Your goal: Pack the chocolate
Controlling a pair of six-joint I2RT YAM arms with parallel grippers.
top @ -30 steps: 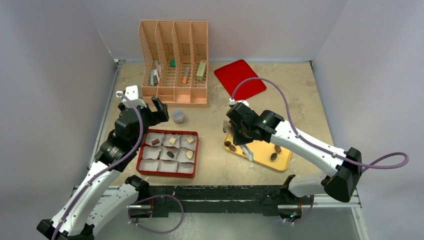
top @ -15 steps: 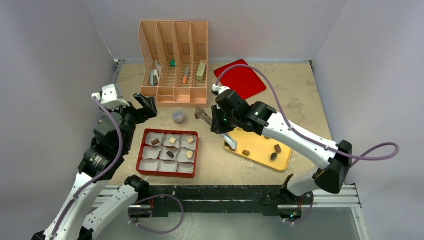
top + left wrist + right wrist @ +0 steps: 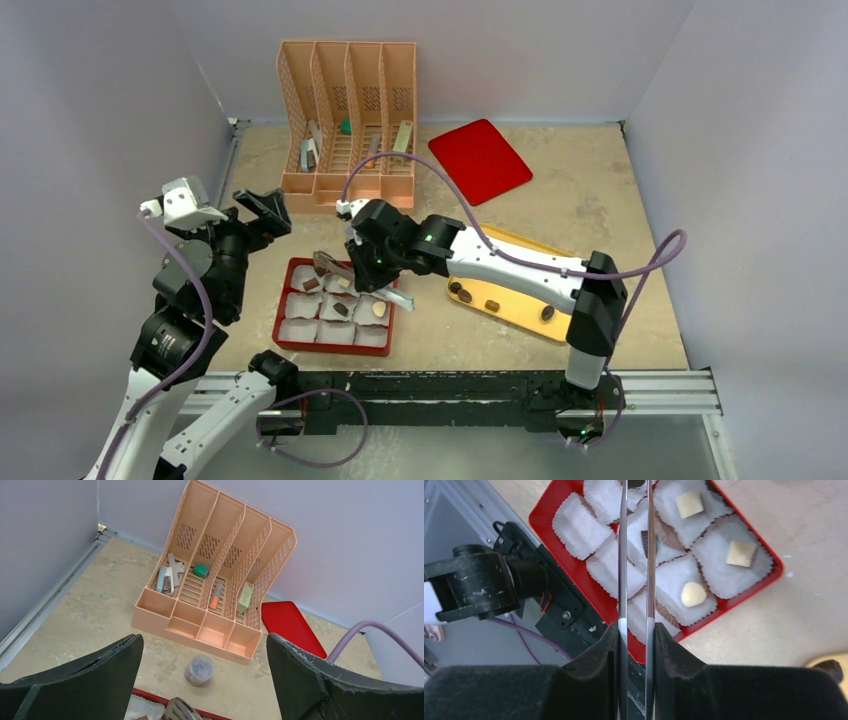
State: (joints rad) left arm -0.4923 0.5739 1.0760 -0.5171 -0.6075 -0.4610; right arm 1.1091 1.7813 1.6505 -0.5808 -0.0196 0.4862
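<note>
Here, right end effector (image 3: 635, 495) — over the red tray (image 3: 775, 566).

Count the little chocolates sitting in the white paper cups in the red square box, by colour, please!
Cream-white chocolate pieces: 3
Dark brown chocolate pieces: 2
Total: 5

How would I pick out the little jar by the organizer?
Start at the peach four-slot organizer at the back of the table. Just in front of its low front bins stands a small round clear jar. It is the only see-through item, with bluish bits inside.
</note>
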